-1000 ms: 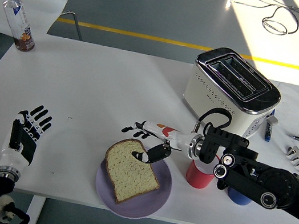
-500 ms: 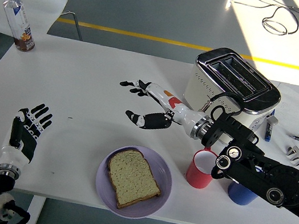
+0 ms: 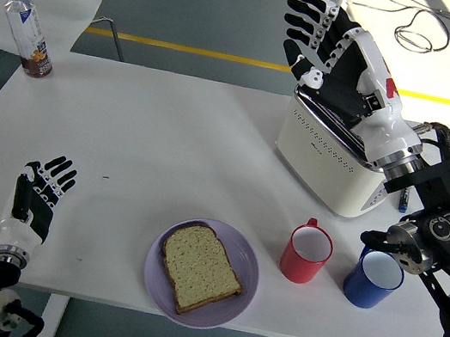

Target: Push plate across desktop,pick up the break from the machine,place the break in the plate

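head view: bread slice (image 3: 199, 268) lies flat on purple plate (image 3: 247, 256) near table's (image 3: 150, 147) front edge, 6 o'clock. white toaster (image 3: 331, 161) at 2 o'clock, slots covered by hand. right hand (image 3: 342, 57) raised over toaster, fingers spread wide, holding nothing. left hand (image 3: 35, 199) at 8 o'clock, held just above table, fingers relaxed, empty. red mug (image 3: 306, 253) just beside blue mug (image 3: 373, 278), 4 o'clock. bottle (image 3: 29, 30) at 10 o'clock.
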{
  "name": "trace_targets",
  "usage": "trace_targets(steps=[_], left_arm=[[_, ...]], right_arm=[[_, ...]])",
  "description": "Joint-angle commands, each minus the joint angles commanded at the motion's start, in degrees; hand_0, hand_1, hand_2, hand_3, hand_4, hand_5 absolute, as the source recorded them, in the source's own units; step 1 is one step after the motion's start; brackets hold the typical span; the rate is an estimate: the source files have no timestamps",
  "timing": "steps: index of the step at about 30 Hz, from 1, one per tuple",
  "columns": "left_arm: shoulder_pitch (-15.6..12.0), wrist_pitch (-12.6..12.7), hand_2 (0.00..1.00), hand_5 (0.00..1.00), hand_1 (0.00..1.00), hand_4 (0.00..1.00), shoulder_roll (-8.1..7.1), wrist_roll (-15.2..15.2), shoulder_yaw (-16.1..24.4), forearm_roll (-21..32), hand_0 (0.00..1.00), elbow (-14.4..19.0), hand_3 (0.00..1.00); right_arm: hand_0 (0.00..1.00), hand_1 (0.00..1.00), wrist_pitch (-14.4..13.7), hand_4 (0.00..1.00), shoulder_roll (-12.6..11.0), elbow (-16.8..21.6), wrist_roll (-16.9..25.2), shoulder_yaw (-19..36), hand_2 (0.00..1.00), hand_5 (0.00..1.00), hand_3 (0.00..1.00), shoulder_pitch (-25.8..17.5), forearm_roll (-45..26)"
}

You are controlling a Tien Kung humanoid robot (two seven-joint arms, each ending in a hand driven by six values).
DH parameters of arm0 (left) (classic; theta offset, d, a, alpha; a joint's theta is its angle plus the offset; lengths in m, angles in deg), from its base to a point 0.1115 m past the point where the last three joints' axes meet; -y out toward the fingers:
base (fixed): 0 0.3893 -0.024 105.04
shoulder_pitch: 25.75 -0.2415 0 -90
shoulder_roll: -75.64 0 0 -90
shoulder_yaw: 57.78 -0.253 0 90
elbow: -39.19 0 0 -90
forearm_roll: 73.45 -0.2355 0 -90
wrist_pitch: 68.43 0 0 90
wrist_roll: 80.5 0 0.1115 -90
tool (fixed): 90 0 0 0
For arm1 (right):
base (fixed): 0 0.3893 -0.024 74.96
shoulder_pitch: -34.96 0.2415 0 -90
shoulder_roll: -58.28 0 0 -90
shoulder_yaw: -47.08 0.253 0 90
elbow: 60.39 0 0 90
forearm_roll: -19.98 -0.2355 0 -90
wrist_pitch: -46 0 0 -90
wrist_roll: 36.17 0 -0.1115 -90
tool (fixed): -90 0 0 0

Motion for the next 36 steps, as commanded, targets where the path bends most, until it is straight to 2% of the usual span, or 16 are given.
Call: trace_targets(steps=[3,4,9,10,13,15,16,17,21,22,26,32,34,36], left_arm=[[0.09,-0.01,0.710,0.957,0.695,0.330,0.00,0.02,0.09,-0.04,0.790,0.04,0.590],[0.13,-0.01,0.711,0.964,0.695,0.344,0.00,0.02,0.08,-0.05,0.784,0.04,0.592],[0.59,-0.03,0.711,0.964,0.695,0.344,0.00,0.03,-0.27,0.01,0.784,0.00,0.592],[0.58,-0.03,0.710,0.964,0.695,0.357,0.00,0.05,-0.22,-0.01,0.777,0.02,0.590],[0.40,-0.09,0.710,0.964,0.695,0.357,0.00,0.14,-0.10,0.30,0.777,0.11,0.590],[0.40,-0.26,0.710,0.964,0.695,0.357,0.00,0.22,-0.07,0.74,0.777,0.13,0.590],[0.44,-0.47,0.710,0.955,0.695,0.366,0.00,0.30,-0.04,1.36,0.775,0.14,0.589],[0.58,-0.57,0.710,0.955,0.695,0.366,0.00,0.41,-0.06,1.59,0.775,0.34,0.589],[0.82,-0.61,0.710,0.955,0.695,0.366,0.00,0.71,-0.38,1.81,0.775,1.10,0.589],[0.77,-0.57,0.715,0.947,0.695,0.370,0.00,0.83,-0.45,1.84,0.774,1.48,0.589],[0.45,-0.43,0.715,0.947,0.695,0.370,0.00,1.05,-0.43,1.86,0.774,2.67,0.589],[0.40,-0.26,0.715,0.949,0.695,0.374,0.00,1.20,-0.38,1.84,0.774,3.69,0.590],[0.47,-0.14,0.715,0.947,0.695,0.375,0.00,1.30,-0.06,1.85,0.773,3.84,0.589],[0.36,-0.09,0.715,0.947,0.695,0.375,0.00,1.32,0.03,1.90,0.773,3.93,0.589]], right_arm=[[0.804,0.794,-0.49,0.634,0.02,-1.17,-0.26,4.84,0.821,0.175,0.804,-3.73,-1.38],[0.790,0.769,-0.91,0.557,0.01,-1.51,-0.44,7.08,0.777,0.344,0.752,-5.43,-1.78],[0.790,0.769,-3.47,0.557,0.49,-3.58,1.02,19.37,0.777,0.344,0.752,-15.09,-7.11],[0.763,0.739,-3.44,0.545,0.65,-3.79,1.11,21.60,0.747,0.389,0.723,-16.52,-7.27],[0.763,0.739,-2.44,0.545,1.22,-4.38,0.81,29.01,0.747,0.389,0.723,-22.09,-7.30],[0.763,0.739,-1.74,0.545,1.59,-4.68,0.26,33.04,0.747,0.389,0.723,-23.59,-7.80],[0.752,0.730,-0.09,0.533,2.03,-5.03,-0.97,34.61,0.732,0.439,0.712,-25.31,-9.16],[0.752,0.730,1.55,0.533,2.70,-5.78,-2.06,36.33,0.732,0.439,0.712,-27.37,-10.34],[0.752,0.730,4.57,0.533,3.24,-7.93,-4.25,38.91,0.732,0.439,0.712,-31.73,-13.25],[0.750,0.726,4.94,0.525,3.26,-8.72,-5.11,39.21,0.728,0.469,0.706,-32.71,-13.26],[0.750,0.726,5.98,0.525,3.78,-10.74,-7.01,39.69,0.728,0.469,0.706,-34.69,-12.39],[0.754,0.727,7.28,0.522,4.06,-13.52,-8.51,39.47,0.731,0.489,0.711,-34.97,-12.25],[0.753,0.728,9.84,0.527,4.15,-15.58,-10.04,39.57,0.734,0.479,0.714,-34.47,-14.37],[0.753,0.728,10.78,0.527,4.24,-16.72,-10.69,39.50,0.734,0.479,0.714,-34.22,-14.42]])
